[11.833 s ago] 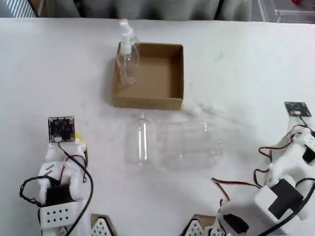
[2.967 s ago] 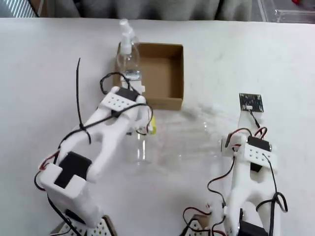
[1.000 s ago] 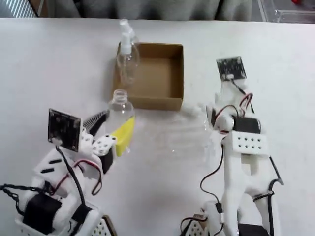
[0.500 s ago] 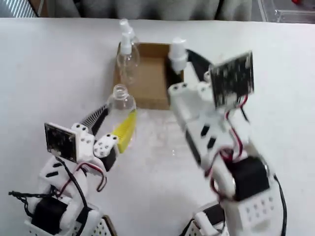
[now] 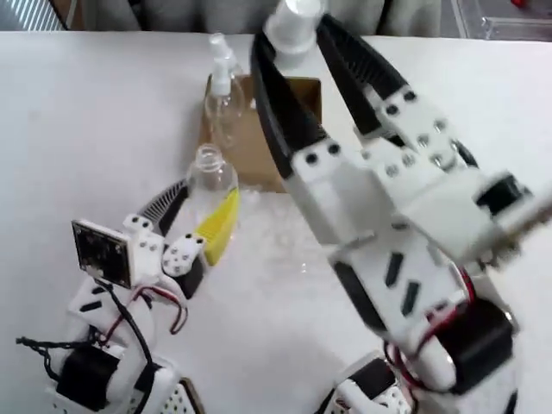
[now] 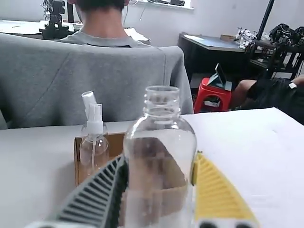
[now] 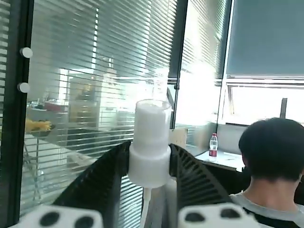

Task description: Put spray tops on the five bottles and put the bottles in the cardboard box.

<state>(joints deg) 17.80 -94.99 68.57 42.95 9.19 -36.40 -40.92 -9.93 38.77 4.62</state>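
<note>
Left pincer (image 5: pixel 203 207) was clamped on the open bottle (image 5: pixel 211 177), black ribbed jaw on one side of the belly and yellow jaw on the other. The bottle stood upright, just off the near left corner of the cardboard box (image 5: pixel 257 175), with its neck bare. In the left wrist view the same bottle (image 6: pixel 160 156) sat between the jaws, gripped at mid-body below the shoulder.

Right pincer (image 5: pixel 293 39) was closed on a white spray top (image 5: pixel 293 21), raised well above the box's far side. The right wrist view showed the grip on the top's collar (image 7: pixel 149 142), nozzle head clear above the jaws and a thin tube hanging below.

Two capped bottles (image 5: pixel 222 99) stood at the box's left wall, inside it as far as could be told.

Handling, as a judgement:
- The open bottle looked like empty clear thin plastic, so it was probably very light, slick and easy to dent.
- A mid-body hold seemed right. Squeezing harder would likely deform it or pop it out.
- The spray top looked small, rigid and light. The collar seemed the safe place to hold, since the head would probably press down.
- The tube was likely bendy and would need lining up with the neck.

The white tabletop (image 5: pixel 86 103) carried the box.
</note>
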